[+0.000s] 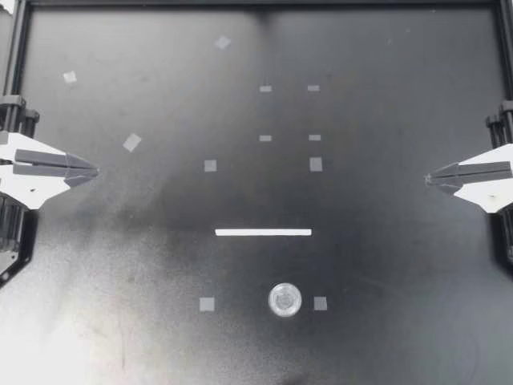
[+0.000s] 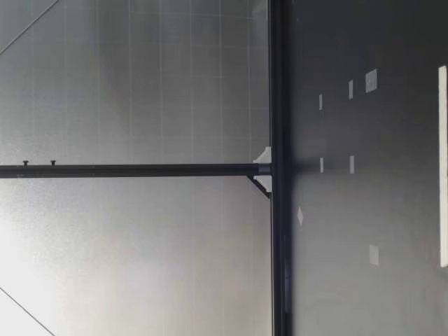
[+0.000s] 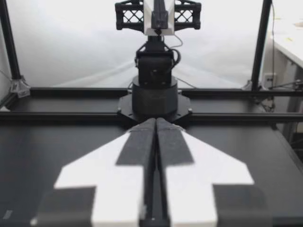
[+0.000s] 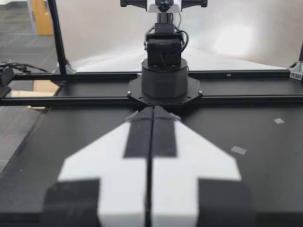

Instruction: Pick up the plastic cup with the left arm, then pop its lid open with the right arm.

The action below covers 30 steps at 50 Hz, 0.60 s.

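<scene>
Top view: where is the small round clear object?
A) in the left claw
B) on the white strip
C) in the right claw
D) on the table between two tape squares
D: the round clear object lies on the table between two tape squares, clear of the white strip.

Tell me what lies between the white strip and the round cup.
Nothing; the top view shows only bare table between the white strip and the round cup.

Left arm (image 1: pixel 10 220), right arm (image 1: pixel 503 124) cut off at top view edges; round object (image 1: pixel 284 300) too small to identify.
</scene>
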### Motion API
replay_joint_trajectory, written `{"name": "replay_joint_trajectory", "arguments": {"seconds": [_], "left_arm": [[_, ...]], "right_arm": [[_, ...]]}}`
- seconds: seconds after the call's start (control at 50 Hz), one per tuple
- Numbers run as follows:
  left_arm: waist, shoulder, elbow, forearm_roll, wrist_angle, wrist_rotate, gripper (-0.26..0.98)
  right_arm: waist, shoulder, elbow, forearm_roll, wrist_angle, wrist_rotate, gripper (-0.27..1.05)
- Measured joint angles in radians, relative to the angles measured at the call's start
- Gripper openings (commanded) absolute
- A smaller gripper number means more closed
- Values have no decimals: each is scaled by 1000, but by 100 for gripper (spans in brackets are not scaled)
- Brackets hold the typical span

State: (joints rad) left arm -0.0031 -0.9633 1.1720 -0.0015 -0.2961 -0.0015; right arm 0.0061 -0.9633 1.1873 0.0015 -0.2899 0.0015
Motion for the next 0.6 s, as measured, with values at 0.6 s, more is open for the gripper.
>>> {"name": "replay_joint_trajectory", "arguments": {"seconds": [0.6], "left_arm": [[-64,250,25,-3,-41,9,-4]], "right_arm": [[2,63,-77,55,213,52,-9]]}}
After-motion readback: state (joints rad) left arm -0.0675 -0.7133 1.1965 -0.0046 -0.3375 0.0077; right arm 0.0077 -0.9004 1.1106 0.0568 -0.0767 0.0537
